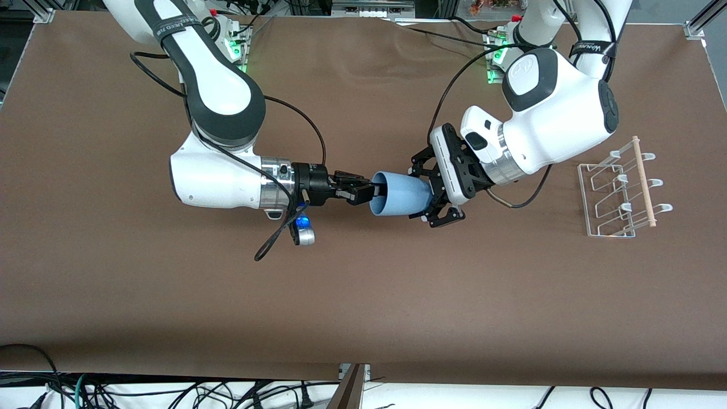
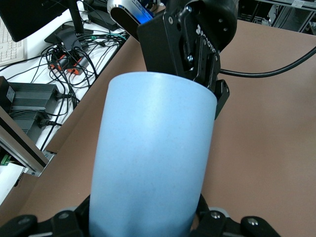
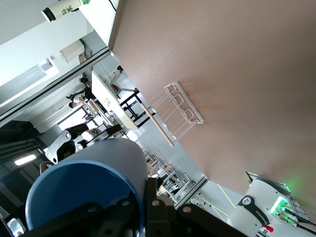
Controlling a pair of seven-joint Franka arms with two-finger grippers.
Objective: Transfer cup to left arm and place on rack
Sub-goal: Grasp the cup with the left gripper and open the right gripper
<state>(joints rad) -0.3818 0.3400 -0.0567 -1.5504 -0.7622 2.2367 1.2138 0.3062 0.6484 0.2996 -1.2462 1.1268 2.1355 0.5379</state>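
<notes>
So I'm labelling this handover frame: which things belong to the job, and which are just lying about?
Part of the job:
- cup, held in the air between both grippers
- right gripper, shut on the cup's rim
- left gripper, shut on the cup's base
- rack, toward the left arm's end of the table

Just lying about:
- nothing else on the table

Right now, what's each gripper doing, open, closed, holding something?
Left gripper: closed on the narrow base end of the light-blue plastic cup, above the table.
Right gripper: closed on the same cup's rim.
</notes>
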